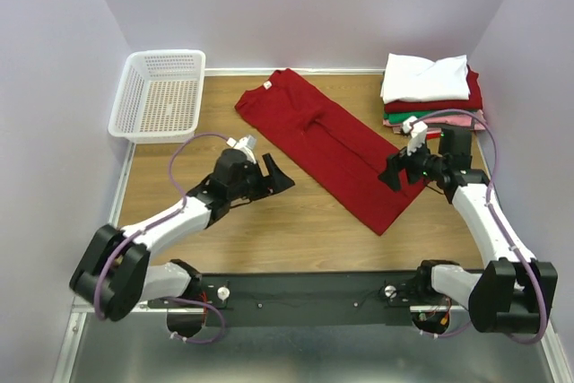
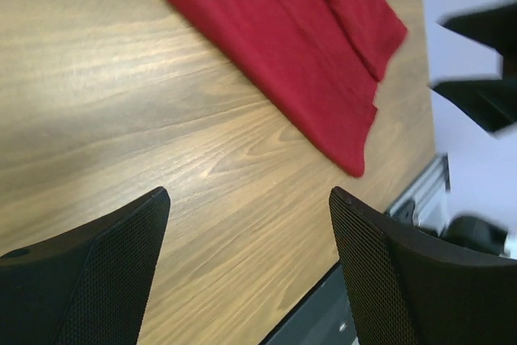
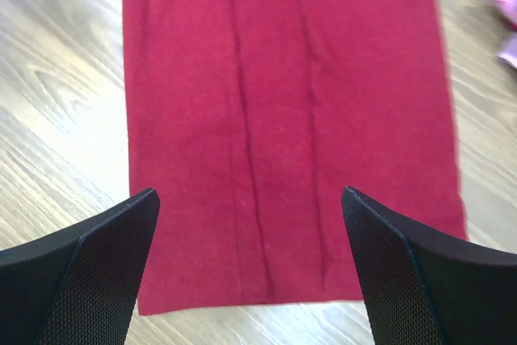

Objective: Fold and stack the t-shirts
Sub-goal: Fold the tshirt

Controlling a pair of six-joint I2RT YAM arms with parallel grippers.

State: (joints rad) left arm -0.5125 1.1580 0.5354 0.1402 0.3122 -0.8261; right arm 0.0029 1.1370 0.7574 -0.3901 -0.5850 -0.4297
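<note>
Top external view — landmark: the dark red t-shirt is lying as a long narrow strip across the middle of the wooden tabletop, collar toward the far wall, hem toward the arms.
Top external view — finished stack: folded t-shirts are sitting well to the right of the strip's collar end, white on top, with dark red, green and pink layers showing beneath.
Top external view — basket: a white mesh basket is standing well to the left of the strip, apparently holding no shirts.
Top external view — left end effector: hovering just left of the strip's middle, jaws spread wide, holding nothing.
Top external view — right end effector: hanging over the strip's right edge near the hem, jaws spread, gripping nothing.
Left wrist view — fingers: standing wide apart over bare wood; the strip's hem corner is lying beyond them, untouched.
Right wrist view — fingers: gaping to either side of the strip's hem end, with lengthwise creases showing in the cloth; no cloth is between them.
Progress — done: several shirts are already stacked, and this one appears folded lengthwise.
Progress — left: the strip seems to be awaiting its crosswise folds and its transfer onto the stack.
</note>
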